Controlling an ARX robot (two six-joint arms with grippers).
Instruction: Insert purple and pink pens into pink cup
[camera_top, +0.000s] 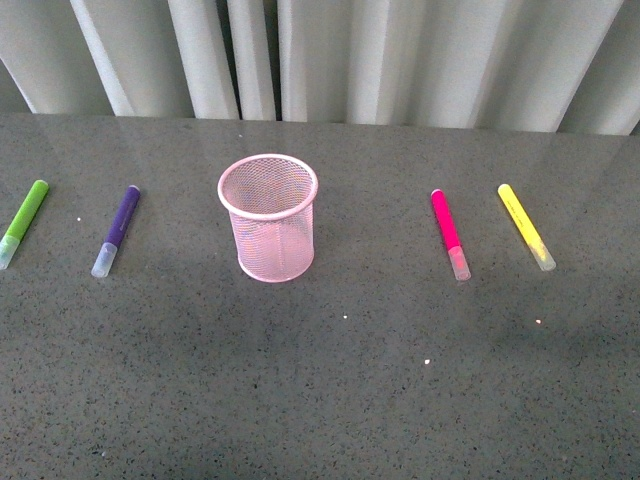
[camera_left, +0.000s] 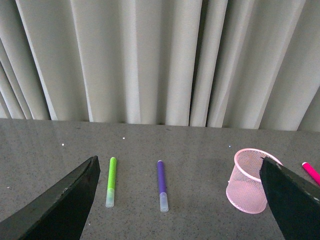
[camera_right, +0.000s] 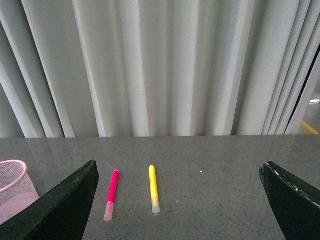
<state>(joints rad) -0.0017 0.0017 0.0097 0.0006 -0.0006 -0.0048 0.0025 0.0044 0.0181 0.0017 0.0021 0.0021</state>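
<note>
You face a pale pleated curtain (camera_top: 400, 50) hanging behind a grey speckled tabletop (camera_top: 320, 400). In the left wrist view, your left fingers (camera_left: 65, 205) are spread wide with nothing between them. The right fingers (camera_right: 65, 205) are just as wide apart in the right wrist view and also hold nothing.

The pink cup (camera_top: 272, 245) stands upright on the tabletop, a little left of centre in your front view, its mouth open upward. The purple pen (camera_top: 118, 230) lies flat to the left of the cup, well apart from it, with its clear cap toward you. The pink pen (camera_top: 447, 230) lies flat to the right of the cup, also well apart, cap toward you. A green marker (camera_top: 25, 220) lies further left, beyond the purple pen, and a yellow marker (camera_top: 524, 225) lies further right, beyond the pink pen.
</note>
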